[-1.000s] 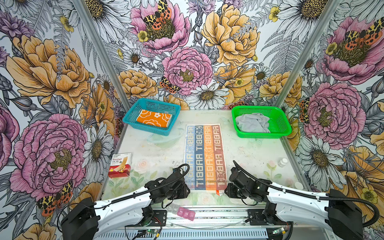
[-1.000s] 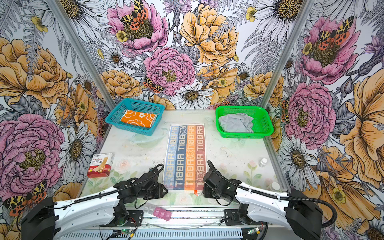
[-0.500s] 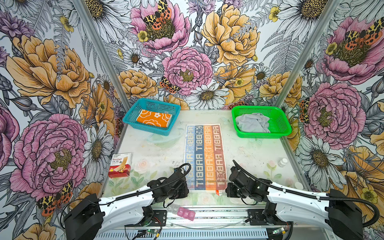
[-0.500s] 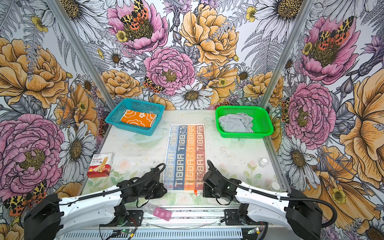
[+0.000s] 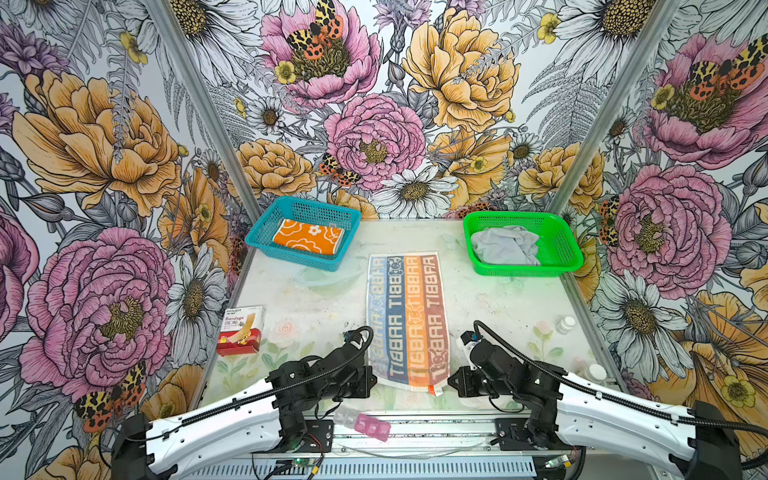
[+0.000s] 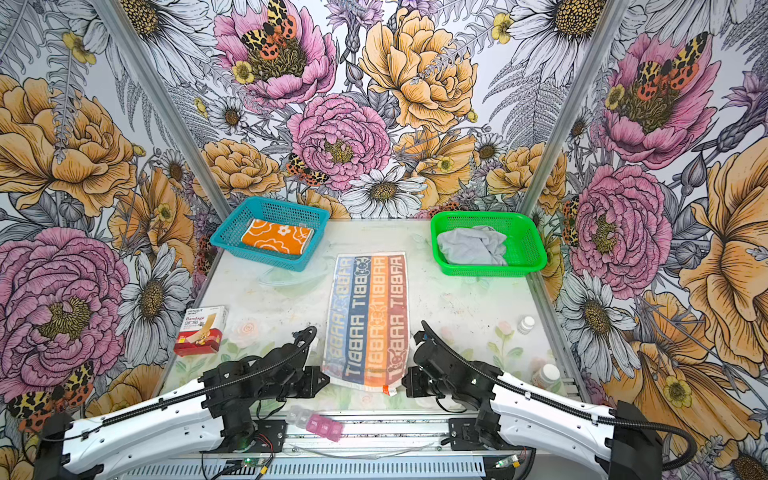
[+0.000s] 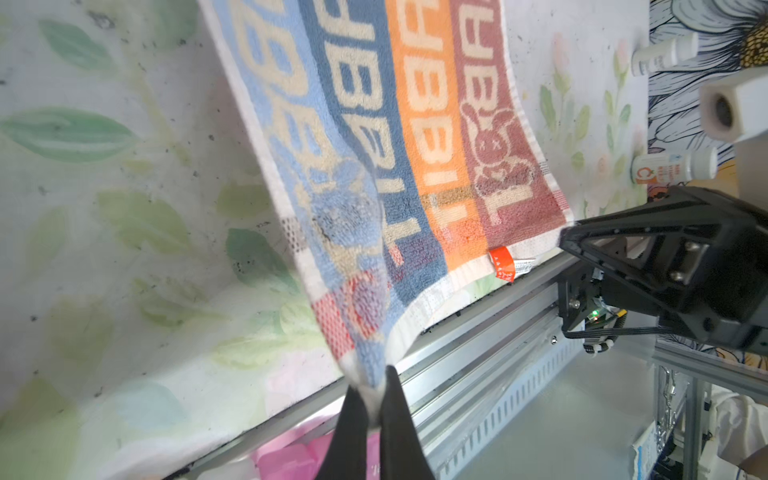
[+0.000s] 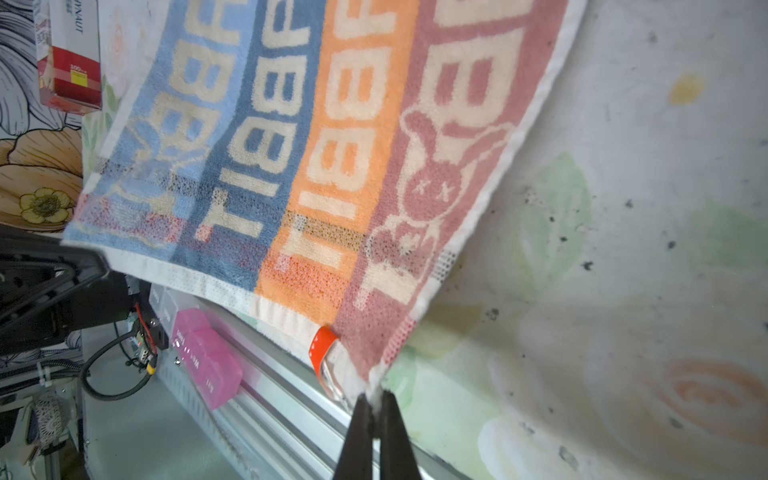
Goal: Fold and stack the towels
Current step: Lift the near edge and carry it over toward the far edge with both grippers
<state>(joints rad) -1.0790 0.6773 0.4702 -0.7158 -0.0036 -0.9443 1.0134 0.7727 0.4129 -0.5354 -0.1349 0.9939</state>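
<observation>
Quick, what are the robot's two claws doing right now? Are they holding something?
Left gripper: closed, pinching a near corner of the striped towel.
Right gripper: closed, pinching the towel's other near corner.

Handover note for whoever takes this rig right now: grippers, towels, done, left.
Left gripper: shut on the striped towel, near left corner. Right gripper: shut on its near right corner.
That towel lies flat mid-table, unfolded. The orange towel sits folded in the blue basket; the grey towel is crumpled in the green basket.
Done: orange towel folded. Left: fold striped and grey, stack all three.
</observation>
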